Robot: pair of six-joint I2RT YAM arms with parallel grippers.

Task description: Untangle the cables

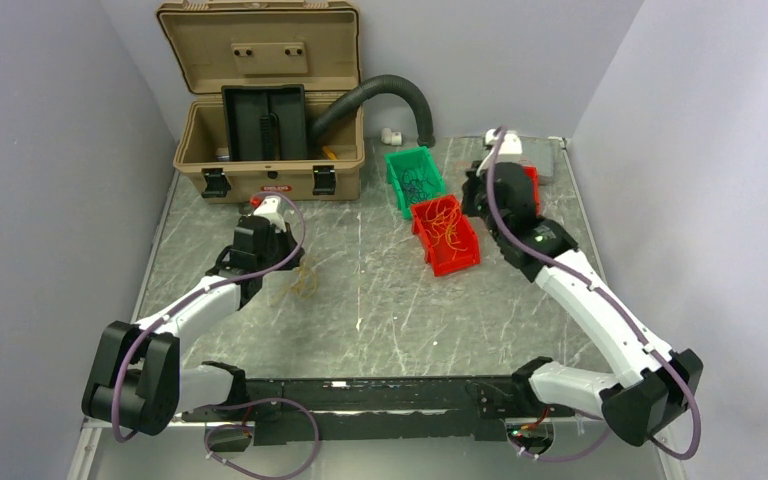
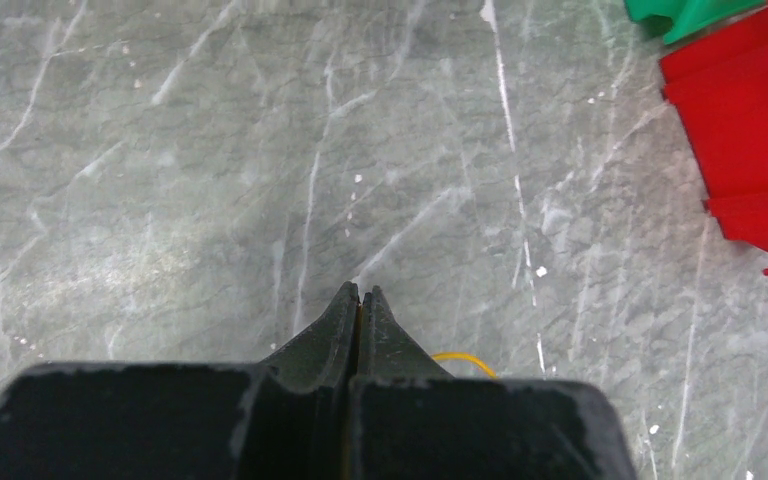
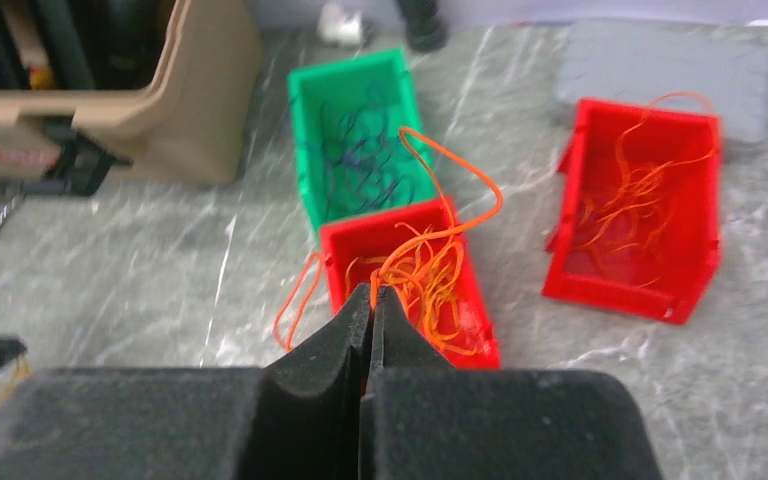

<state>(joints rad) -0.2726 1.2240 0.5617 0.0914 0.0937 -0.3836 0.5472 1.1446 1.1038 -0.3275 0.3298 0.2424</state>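
Orange cables lie heaped in the red bin, at two o'clock from the middle of the table. Dark blue cables fill the green bin touching it at eleven o'clock. Yellow cables lie loose at nine o'clock. We see the left gripper pinched together on a yellow strand, whose loop shows at four o'clock of its tips. The right gripper is closed too, seemingly on one orange strand arching over the bin. We judge them feather-light, limp and springy, prone to snag neighbours. They are best taken near a free end and drawn out slowly.
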